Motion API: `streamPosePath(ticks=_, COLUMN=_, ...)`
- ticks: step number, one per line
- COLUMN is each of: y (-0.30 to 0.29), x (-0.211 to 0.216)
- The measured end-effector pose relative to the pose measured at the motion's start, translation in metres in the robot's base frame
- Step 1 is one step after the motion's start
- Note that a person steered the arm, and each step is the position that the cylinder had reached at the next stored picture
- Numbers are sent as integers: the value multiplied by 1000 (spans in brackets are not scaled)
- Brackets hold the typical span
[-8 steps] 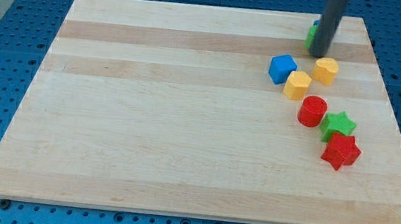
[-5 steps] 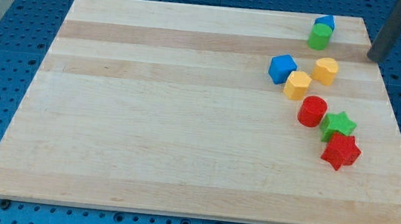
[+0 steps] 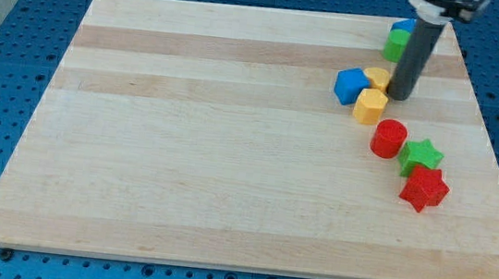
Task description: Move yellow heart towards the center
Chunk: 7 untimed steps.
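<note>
The yellow heart [image 3: 377, 78] lies on the wooden board [image 3: 231, 138] at the upper right, partly hidden behind my rod. It touches the blue cube [image 3: 351, 85] on its left and the yellow hexagon block [image 3: 371, 106] below it. My tip [image 3: 399, 97] rests on the board against the heart's right side.
A green cylinder [image 3: 395, 45] and a blue block [image 3: 403, 27] sit near the board's top right edge. A red cylinder [image 3: 388, 138], a green star [image 3: 422, 155] and a red star [image 3: 424, 188] lie in a line below my tip, toward the right edge.
My rod swung out to the board's right edge, then came back left. The yellow heart has slid left from its spot, up against the blue cube and yellow hexagon.
</note>
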<state>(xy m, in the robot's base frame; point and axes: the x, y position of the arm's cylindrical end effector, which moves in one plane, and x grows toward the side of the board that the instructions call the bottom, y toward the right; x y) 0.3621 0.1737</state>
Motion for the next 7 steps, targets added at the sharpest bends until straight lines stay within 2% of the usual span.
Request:
streamPosePath(ticks=3, y=-9, x=-28)
streamPosePath(ticks=6, y=-86, x=-28)
streamPosePath(ticks=7, y=-86, x=-38)
